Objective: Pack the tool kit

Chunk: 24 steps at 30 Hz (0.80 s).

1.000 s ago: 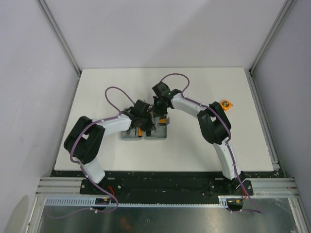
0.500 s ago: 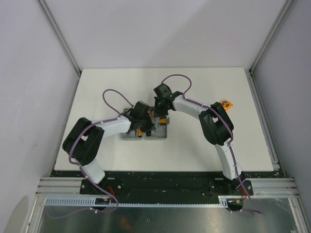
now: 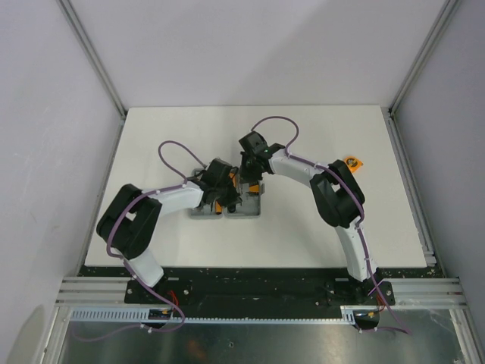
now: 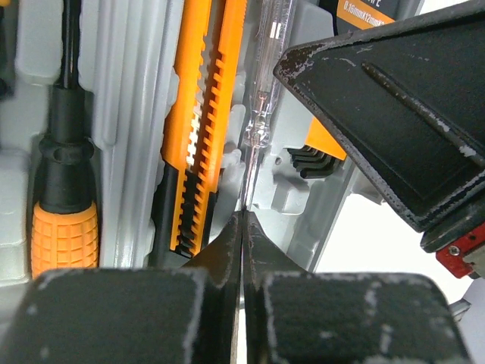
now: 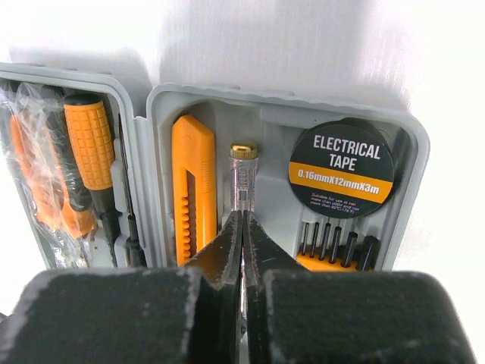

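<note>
Left gripper: my fingers are pressed together with no gap, their tips down at the thin metal shaft of the tester screwdriver. I cannot tell whether the shaft is nipped between them.
Tool kit case: lies open and flat near the middle of the white table, with both my wrists over it.
Left half of the case: orange-gripped screwdriver seated in its slot, with more orange-handled tools under clear wrap beside it.
Right half, near the hinge: orange knife lying lengthwise in its slot.
Just beside the knife: the clear tester screwdriver, brass cap pointing to the case's far rim.
Further right: the roll of electrical tape in its round recess, and below it a row of black bits in an orange holder.
Right gripper: fingers closed tight together, tips over the tester's clear body; contact is unclear.
Far right of the table: a small orange item, well apart from the case.
</note>
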Each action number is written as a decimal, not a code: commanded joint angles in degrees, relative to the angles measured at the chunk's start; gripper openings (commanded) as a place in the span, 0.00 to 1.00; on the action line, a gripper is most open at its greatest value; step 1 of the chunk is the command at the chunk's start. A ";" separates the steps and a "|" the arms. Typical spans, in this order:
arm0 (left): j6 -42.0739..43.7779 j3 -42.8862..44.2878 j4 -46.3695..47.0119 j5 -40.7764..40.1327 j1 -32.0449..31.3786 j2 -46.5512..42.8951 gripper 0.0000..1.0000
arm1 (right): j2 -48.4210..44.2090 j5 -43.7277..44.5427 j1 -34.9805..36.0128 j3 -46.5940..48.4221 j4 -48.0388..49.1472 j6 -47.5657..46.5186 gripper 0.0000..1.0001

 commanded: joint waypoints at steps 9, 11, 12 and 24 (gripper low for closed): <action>-0.66 -6.57 -12.37 -0.80 1.22 8.91 0.00 | 3.77 7.86 0.18 -4.97 -9.48 -2.62 0.00; -1.29 -7.55 -10.82 0.84 1.67 10.28 0.00 | 3.96 8.00 0.21 -5.46 -9.47 -2.68 0.00; -1.57 -8.02 -10.02 1.41 1.76 10.91 0.00 | 4.08 8.18 0.21 -5.72 -9.47 -2.71 0.00; -4.61 -12.22 -3.13 6.23 2.87 15.40 0.00 | 4.21 9.11 0.62 -8.52 -8.44 -4.05 0.00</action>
